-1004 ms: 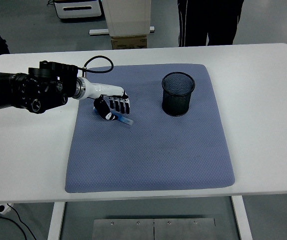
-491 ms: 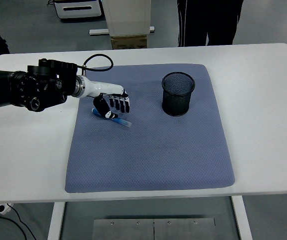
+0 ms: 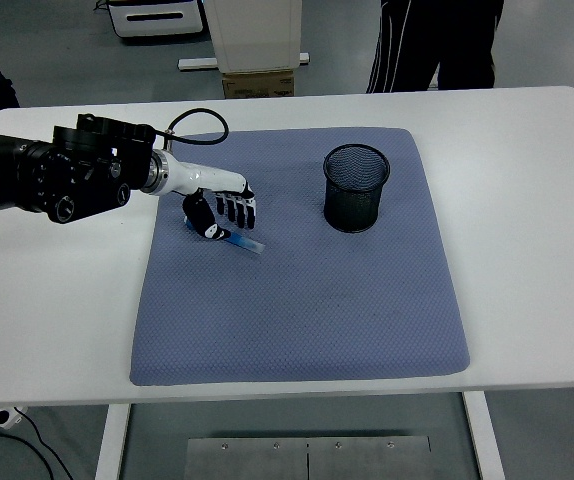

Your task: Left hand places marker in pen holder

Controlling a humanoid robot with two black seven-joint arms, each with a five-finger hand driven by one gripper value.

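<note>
Head view: left hand (image 3: 225, 208) reaching in from the left over the upper-left part of a blue-grey mat (image 3: 302, 330), fingers curled down around the blue marker (image 3: 239, 241). Marker lying slantwise under the fingertips, lower end poking out toward the mat's middle, apparently resting on the cloth; firmness of the grasp hard to judge. Black mesh pen holder (image 3: 357, 187) upright farther right on the mat, well apart from hand and marker. White table (image 3: 527, 250) beneath.
</note>
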